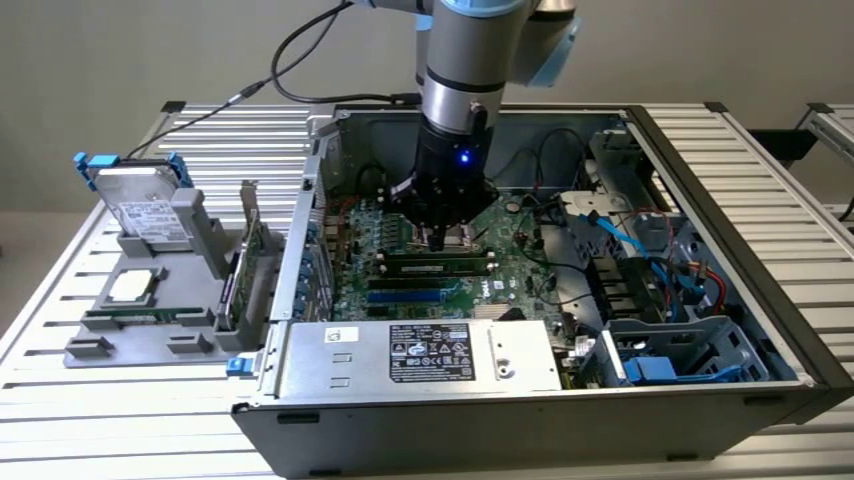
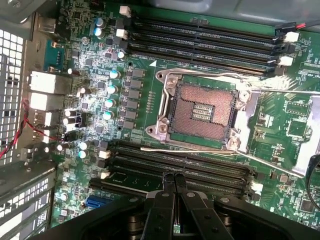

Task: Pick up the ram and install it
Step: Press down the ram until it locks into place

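Note:
The ram [image 1: 430, 267] is a long green stick that sits lengthwise in one of the black memory slots on the motherboard [image 1: 400, 235], inside the open computer case [image 1: 747, 300]. My gripper [image 1: 441, 243] hangs straight down just over it, fingers shut together with nothing between them. In the wrist view the shut fingertips [image 2: 168, 176] meet right above the ram [image 2: 135, 176], which lies in a slot beside the CPU socket [image 2: 202, 112]. Whether the tips touch the stick I cannot tell.
A silver power supply [image 1: 427, 355] fills the case's near side. Blue and black cables [image 1: 647, 250] run at the exterior view's right. Outside the case, a grey holder [image 1: 147, 300] carries a hard drive [image 1: 140, 205], and an expansion card [image 1: 248, 255] stands beside it.

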`<control>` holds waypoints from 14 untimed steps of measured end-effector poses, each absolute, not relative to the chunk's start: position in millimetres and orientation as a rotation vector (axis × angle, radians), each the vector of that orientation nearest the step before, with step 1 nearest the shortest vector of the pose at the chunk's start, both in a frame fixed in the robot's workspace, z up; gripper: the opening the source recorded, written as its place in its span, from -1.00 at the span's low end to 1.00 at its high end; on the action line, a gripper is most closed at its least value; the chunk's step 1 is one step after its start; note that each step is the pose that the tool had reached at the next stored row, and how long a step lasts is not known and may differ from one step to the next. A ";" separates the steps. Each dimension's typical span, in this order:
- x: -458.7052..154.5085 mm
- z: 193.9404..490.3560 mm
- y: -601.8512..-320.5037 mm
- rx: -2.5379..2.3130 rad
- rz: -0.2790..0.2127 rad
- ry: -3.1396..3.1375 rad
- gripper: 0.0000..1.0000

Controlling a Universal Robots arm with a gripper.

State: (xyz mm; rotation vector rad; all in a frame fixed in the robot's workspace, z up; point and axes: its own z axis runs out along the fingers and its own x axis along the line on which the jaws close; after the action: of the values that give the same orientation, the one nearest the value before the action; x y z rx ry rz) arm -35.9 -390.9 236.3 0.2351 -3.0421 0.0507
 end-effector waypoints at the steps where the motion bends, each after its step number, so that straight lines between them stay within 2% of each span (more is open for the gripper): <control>1: -35.9 236.8 -390.9 0.224 0.056 -3.042 -0.80; 10: -35.9 241.3 -391.9 0.174 0.126 -3.040 -0.80; 14: -36.0 242.5 -392.0 0.160 0.136 -3.045 -0.80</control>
State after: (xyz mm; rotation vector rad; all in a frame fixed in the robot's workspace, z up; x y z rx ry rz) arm -36.0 -392.0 242.5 0.1599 -3.0450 0.1363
